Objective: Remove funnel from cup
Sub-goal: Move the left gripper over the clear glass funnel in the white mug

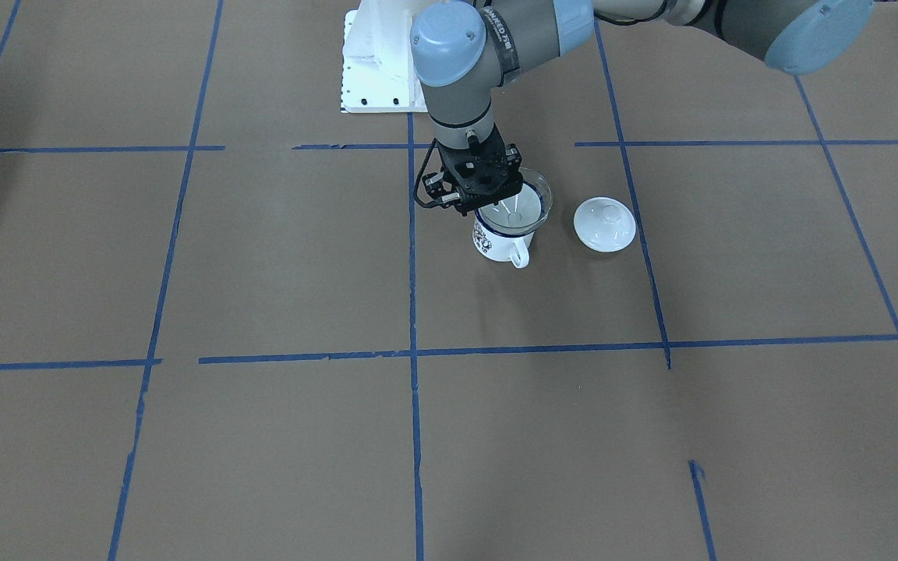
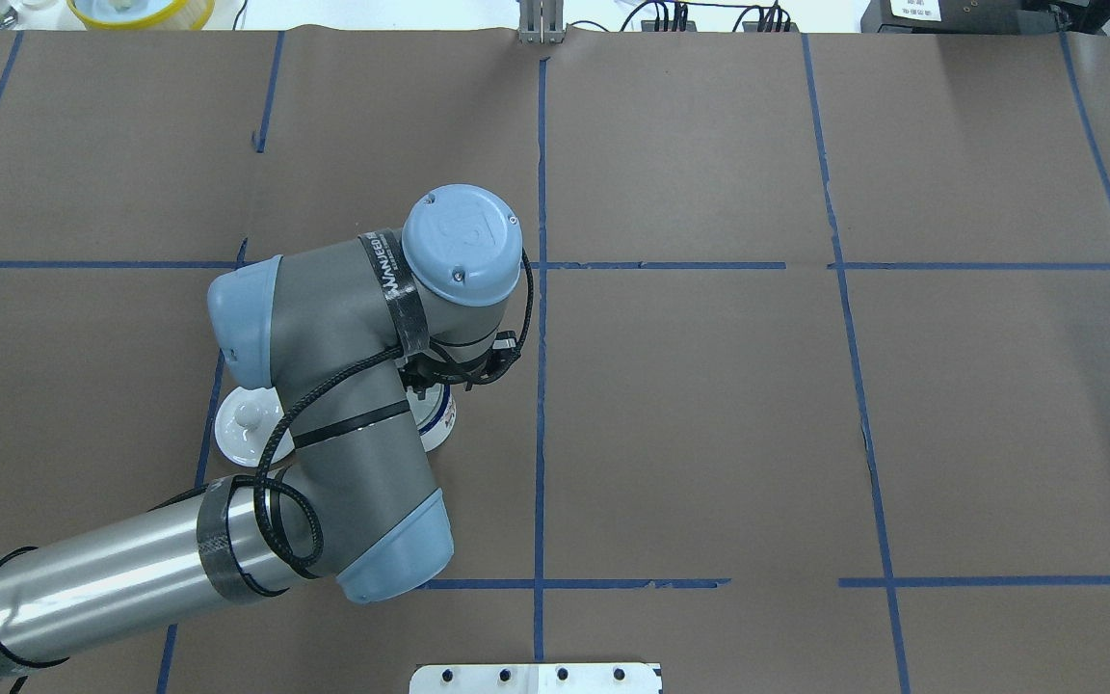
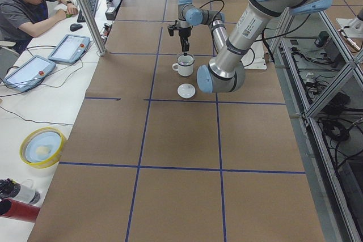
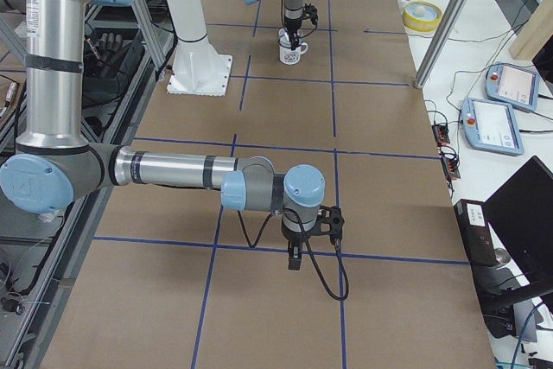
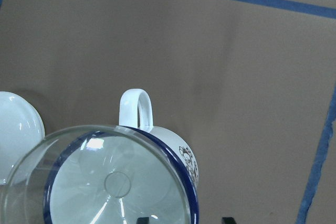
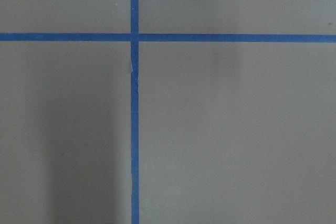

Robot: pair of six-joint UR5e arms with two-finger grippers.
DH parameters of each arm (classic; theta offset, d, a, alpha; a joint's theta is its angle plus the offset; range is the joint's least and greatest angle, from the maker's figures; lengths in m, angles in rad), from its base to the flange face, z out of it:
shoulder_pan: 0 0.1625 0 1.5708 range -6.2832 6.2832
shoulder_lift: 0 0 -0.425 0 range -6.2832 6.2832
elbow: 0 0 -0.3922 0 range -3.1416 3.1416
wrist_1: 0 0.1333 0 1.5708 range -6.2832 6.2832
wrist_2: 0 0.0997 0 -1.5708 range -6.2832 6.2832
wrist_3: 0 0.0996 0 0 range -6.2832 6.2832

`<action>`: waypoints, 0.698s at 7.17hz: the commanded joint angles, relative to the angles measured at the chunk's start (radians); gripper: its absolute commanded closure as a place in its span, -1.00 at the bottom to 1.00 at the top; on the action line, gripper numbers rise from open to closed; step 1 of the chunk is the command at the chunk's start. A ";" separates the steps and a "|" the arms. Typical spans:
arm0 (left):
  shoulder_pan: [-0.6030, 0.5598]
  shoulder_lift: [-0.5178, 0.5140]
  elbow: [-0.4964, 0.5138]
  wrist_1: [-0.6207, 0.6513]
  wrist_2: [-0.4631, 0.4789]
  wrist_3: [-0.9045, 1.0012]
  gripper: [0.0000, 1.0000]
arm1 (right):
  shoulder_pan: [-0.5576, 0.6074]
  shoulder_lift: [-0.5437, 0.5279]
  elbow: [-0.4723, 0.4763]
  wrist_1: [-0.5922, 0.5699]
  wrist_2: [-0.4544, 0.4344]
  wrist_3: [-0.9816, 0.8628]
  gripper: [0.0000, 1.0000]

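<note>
Funnel (image 5: 105, 182) in cup (image 5: 184, 158), rim cropped, left jaws barely visible

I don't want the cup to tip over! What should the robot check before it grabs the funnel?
1. Funnel sitting in cup: ok.
2. Cup upright on the table: ok.
3. Left gripper down at the funnel's rim: ok.
4. Jaws open, one on each side of that rim: ok.
5. Jaws clear of the cup's own rim: cannot tell.
6. Lid apart from the cup: ok.
</note>
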 commanded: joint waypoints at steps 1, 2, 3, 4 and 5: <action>0.005 0.001 0.000 0.000 0.000 0.005 -0.02 | 0.000 0.000 0.000 0.000 0.000 0.000 -1.00; 0.005 0.001 0.000 -0.002 0.003 0.011 0.08 | 0.000 0.000 0.000 0.000 0.000 0.000 -1.00; 0.003 0.006 0.000 -0.002 0.005 0.014 0.09 | 0.000 0.000 0.000 0.000 0.000 0.000 -1.00; 0.003 0.007 0.000 -0.002 0.007 0.026 0.08 | 0.000 0.000 0.000 0.000 0.000 0.000 -1.00; 0.003 0.009 0.000 -0.002 0.007 0.038 0.08 | 0.000 0.000 0.000 0.000 0.000 0.000 -1.00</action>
